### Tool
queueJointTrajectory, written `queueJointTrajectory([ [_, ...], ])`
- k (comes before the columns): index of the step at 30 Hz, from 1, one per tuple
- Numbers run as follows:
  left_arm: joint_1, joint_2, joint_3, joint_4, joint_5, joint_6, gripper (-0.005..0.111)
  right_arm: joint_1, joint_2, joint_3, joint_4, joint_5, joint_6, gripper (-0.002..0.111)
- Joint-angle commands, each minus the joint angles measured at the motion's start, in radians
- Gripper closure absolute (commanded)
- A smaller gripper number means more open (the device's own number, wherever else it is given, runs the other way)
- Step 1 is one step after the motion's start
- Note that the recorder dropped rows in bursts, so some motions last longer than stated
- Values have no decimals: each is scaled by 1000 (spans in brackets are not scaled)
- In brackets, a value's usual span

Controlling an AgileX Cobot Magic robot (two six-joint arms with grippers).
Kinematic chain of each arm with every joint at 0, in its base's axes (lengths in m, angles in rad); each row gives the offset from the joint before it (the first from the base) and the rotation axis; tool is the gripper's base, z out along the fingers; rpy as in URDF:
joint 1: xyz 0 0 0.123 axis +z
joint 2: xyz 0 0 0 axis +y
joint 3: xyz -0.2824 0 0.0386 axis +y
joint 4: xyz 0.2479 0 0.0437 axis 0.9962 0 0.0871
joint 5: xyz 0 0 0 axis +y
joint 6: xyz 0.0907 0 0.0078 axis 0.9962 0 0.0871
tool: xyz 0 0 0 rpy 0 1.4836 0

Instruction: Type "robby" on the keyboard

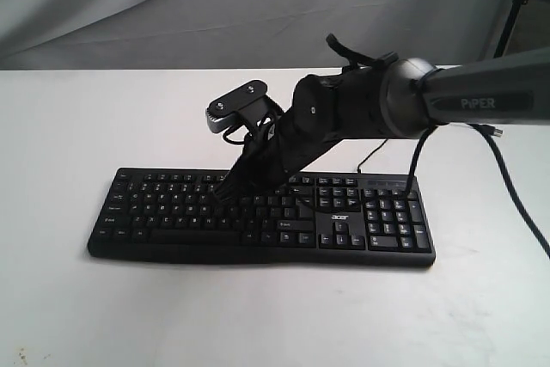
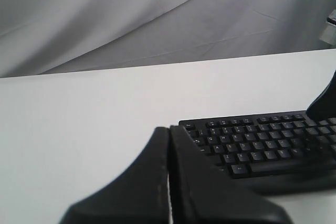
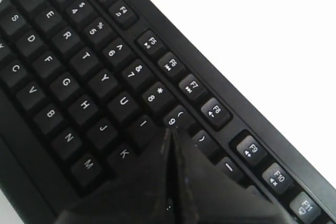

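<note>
The black keyboard (image 1: 258,217) with white legends and an acer logo lies flat on the white table (image 1: 69,126). My right gripper (image 1: 225,193) reaches across from the right and is shut, its tip down on the upper letter rows. Seen from the right wrist, the right gripper (image 3: 169,131) points at the spot between the I and 9 keys, where the fingers hide the O key. My left gripper (image 2: 169,128) is shut and empty, hovering off the left end of the keyboard (image 2: 262,145); it is out of the exterior view.
A thin black cable (image 1: 371,154) leaves the keyboard's back edge. A thicker black cable (image 1: 516,199) hangs from the right arm over the table at right. Grey cloth (image 1: 172,6) backs the table.
</note>
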Motion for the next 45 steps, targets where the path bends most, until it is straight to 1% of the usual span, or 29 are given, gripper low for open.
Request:
queueJointTrajectory([
  [1,-6,-3,4,5,-7,-3,107,0,0,2,-14,-16,3,108],
  [31,-6,-3,4,5,-7,-3,107,18,66,2,-30,-55,3,108],
  [38,-6,-3,4,5,-7,-3,107,19,17,1,-55,-39,5,108],
  [41,-6,-3,4,5,-7,-3,107,49,-25,-29,-55,7,5,108],
  [42,-6,-3,4,5,-7,-3,107,71,-20,-63,-55,45,5,108],
  [45,-6,-3,4,5,-7,-3,107,115,20,-126,-55,75,5,108],
])
